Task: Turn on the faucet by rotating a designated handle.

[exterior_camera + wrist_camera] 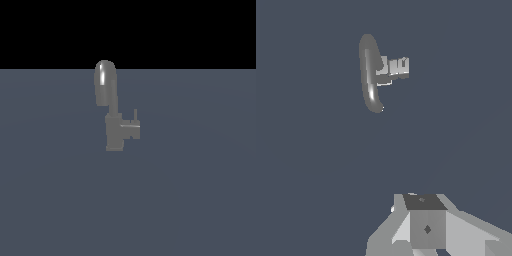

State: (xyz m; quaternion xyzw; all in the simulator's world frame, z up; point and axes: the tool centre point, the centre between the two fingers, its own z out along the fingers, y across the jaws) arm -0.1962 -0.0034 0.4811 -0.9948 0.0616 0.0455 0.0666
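The faucet stands alone on the flat grey floor, a little to the exterior view's left of the middle and toward the far part of the floor. It stands straight up, so its long line runs up and down, and its fat round spout bends over at the top. The handle is a short block sticking out sideways toward the exterior view's right. Its long line lies flat, and a thin pin points straight up from its end. That pin looks like the part made for pushing, so the handle can swing around. In the wrist view the gripper is well apart from the faucet and touches nothing. It seems to be looking down from above, likely to line up first. Only its blocky grey body shows, so I cannot tell if its fingers are spread or pressed together. The turning has not begun.
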